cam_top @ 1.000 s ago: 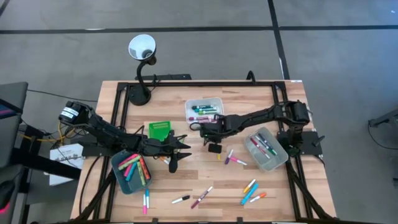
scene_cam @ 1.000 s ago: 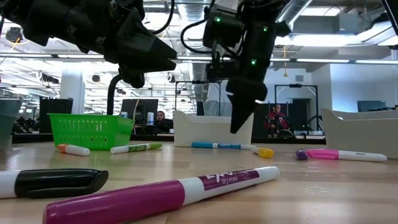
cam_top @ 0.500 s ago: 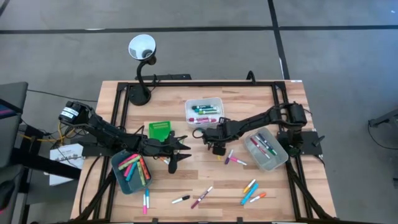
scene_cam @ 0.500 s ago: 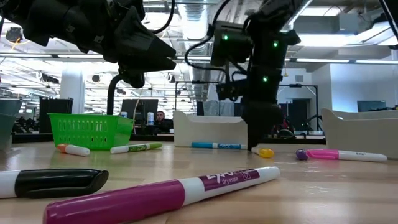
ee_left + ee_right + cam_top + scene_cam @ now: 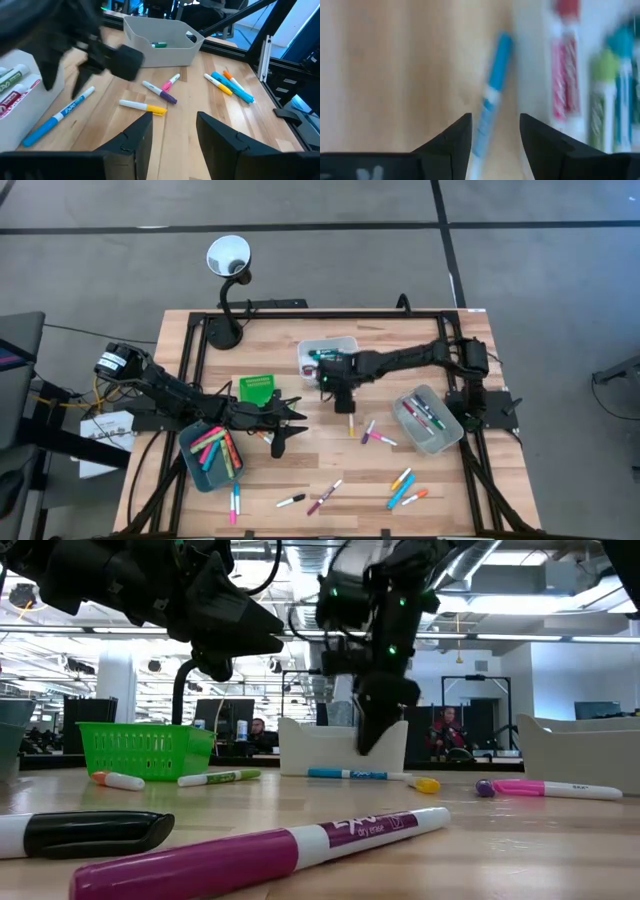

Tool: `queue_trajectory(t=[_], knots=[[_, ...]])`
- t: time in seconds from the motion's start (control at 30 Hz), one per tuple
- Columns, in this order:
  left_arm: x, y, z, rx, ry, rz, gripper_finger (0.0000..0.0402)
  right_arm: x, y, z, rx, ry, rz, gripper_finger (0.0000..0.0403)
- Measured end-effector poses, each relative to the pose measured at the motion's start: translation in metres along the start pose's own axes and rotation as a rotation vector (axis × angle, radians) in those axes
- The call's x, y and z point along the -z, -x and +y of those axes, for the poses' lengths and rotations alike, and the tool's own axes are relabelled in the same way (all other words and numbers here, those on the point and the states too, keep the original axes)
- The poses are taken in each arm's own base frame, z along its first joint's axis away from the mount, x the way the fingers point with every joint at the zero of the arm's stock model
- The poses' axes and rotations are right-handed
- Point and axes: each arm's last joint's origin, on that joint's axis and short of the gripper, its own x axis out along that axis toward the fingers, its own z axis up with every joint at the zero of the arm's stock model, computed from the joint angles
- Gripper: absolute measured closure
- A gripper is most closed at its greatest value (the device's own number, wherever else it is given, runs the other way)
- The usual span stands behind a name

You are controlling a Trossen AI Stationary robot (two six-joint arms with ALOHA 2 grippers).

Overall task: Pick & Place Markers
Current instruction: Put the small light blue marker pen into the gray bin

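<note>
Checking the right tool (image 5: 338,385): half a second ago it was down at the table by the yellow-capped marker (image 5: 351,427). Now it has swung back toward the white tray (image 5: 345,342). Its jaws stand apart and carry nothing, so I read no pick made there. It looks to me like a fresh line-up on a different pen.

Target now seems to be the blue marker (image 5: 492,95). It lies flat on the table right under the right tool, seen through the gap between the two fingers. The white tray is just beyond it on one side, already holding red and green pens.

Long axis runs straight ahead from the tool, tilted a bit, roughly parallel to the tray wall. The fingers sit either side of the barrel, so closing would pinch across it. Which end is the cap I can't tell from the wrist view. In the low view it lies level along the tray front.

Left tool (image 5: 290,425) waits off to the far side of the right tool, released, empty.

Plenty of markers still loose on the table.
</note>
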Motion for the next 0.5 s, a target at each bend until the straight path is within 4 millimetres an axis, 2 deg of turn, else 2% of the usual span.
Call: queue_trajectory(t=[0.17, 0.4, 0.5], knots=[[0.001, 0.0, 0.0, -0.001, -0.001, 0.003, 0.0254, 0.0, -0.004, -0.018, -0.11, -0.053, -0.058, 0.0256], [0.002, 0.001, 0.001, -0.002, -0.002, 0.005, 0.0254, 0.003, -0.029, -0.013, -0.142, -0.024, 0.005, 0.027], [0.002, 0.001, 0.001, -0.002, -0.002, 0.006, 0.0254, 0.004, -0.038, -0.013, -0.092, -0.021, 0.037, 0.0267]])
